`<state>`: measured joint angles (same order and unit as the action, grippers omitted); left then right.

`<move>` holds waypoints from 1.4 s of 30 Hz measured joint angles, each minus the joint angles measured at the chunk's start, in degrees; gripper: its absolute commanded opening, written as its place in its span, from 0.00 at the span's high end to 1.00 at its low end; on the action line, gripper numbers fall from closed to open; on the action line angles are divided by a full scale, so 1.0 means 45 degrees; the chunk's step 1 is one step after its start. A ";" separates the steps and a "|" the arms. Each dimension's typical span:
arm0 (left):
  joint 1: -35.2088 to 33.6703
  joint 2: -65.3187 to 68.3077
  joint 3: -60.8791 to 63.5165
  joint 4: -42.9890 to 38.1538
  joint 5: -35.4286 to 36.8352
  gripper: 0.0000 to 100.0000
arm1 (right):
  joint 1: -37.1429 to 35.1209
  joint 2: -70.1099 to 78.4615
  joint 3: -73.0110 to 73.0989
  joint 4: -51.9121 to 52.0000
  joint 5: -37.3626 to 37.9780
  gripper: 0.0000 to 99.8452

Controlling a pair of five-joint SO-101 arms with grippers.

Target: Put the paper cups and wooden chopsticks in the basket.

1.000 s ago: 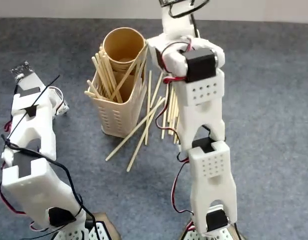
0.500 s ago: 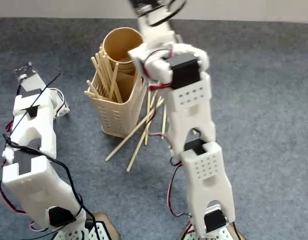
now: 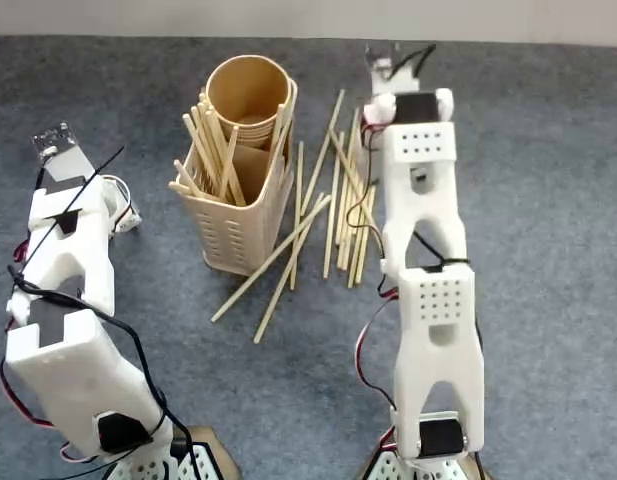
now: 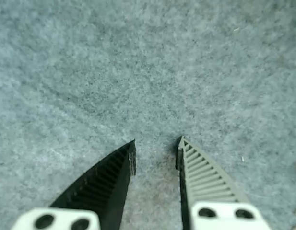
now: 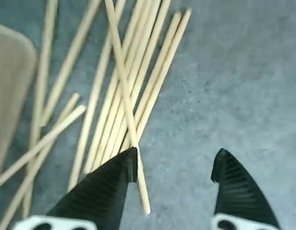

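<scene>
Two outstretched: left arm (image 3: 63, 250), right arm (image 3: 423, 230), jaws apart (right's wider, beside loose chopsticks (image 5: 123, 91)).

Several chopsticks (image 3: 333, 200) partly under right arm (image 3: 418, 200), basket (image 5: 6, 86) to their left

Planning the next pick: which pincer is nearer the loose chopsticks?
Right. The right pincer hangs open over the loose chopsticks; the left pincer is over bare carpet, across the basket.
</scene>
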<state>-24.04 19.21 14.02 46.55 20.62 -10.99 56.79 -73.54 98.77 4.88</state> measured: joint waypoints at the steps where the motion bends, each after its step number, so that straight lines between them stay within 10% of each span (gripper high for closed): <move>1: 0.0000 0.0000 0.0000 0.0000 0.0000 0.83 | 0.0000 0.0508 0.0000 -0.0156 0.0039 0.75; 42: 0.0000 0.0020 0.0000 0.0000 0.0000 0.83 | 0.0059 0.5705 -0.4904 0.0137 -0.0020 0.75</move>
<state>-24.04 19.30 14.02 46.55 20.62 -10.73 82.46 -95.60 99.38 4.79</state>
